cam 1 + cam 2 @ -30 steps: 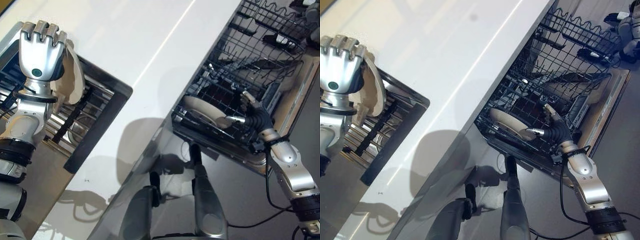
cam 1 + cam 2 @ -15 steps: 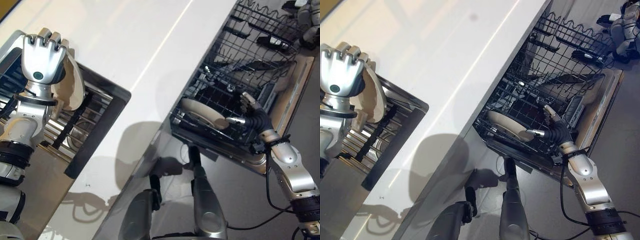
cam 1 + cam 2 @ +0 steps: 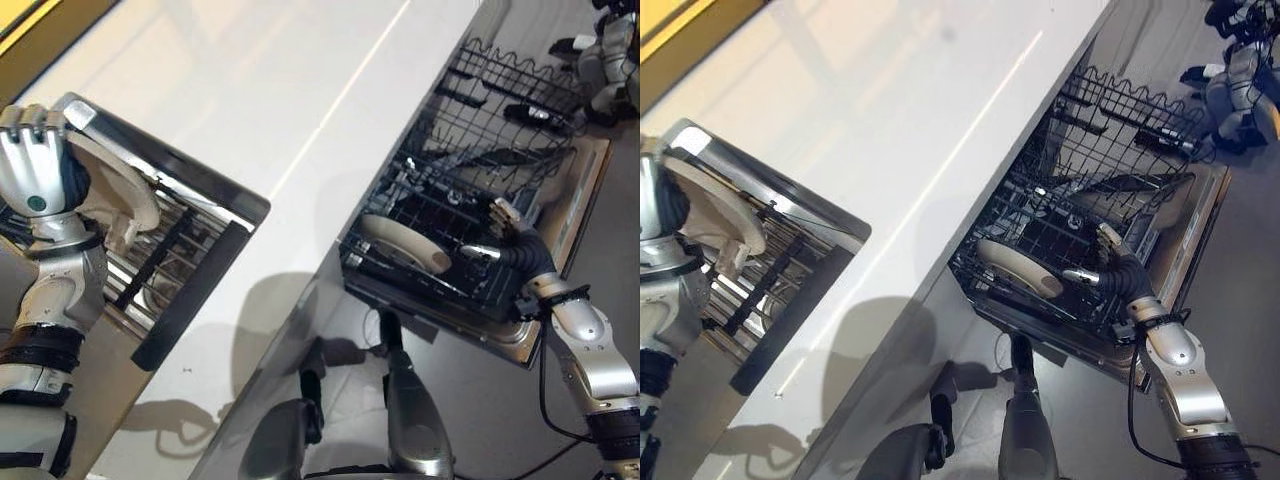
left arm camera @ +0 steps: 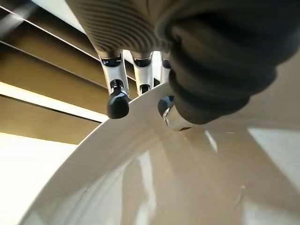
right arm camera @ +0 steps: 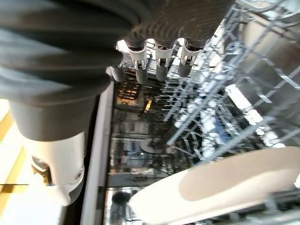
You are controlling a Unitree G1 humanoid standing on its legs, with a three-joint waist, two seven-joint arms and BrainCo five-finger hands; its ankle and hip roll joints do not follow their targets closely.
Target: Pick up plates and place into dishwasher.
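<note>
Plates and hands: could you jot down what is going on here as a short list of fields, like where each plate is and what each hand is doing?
Left hand: fingers curled round the rim of a cream plate, held on edge over the sink rack
Right hand: open, beside the dishwasher's lower rack, holding nothing
Plate in dishwasher: cream, tilted on edge in the lower rack, near its front
Counter: white, between sink and dishwasher
Task stage: one plate loaded, one in hand
</note>
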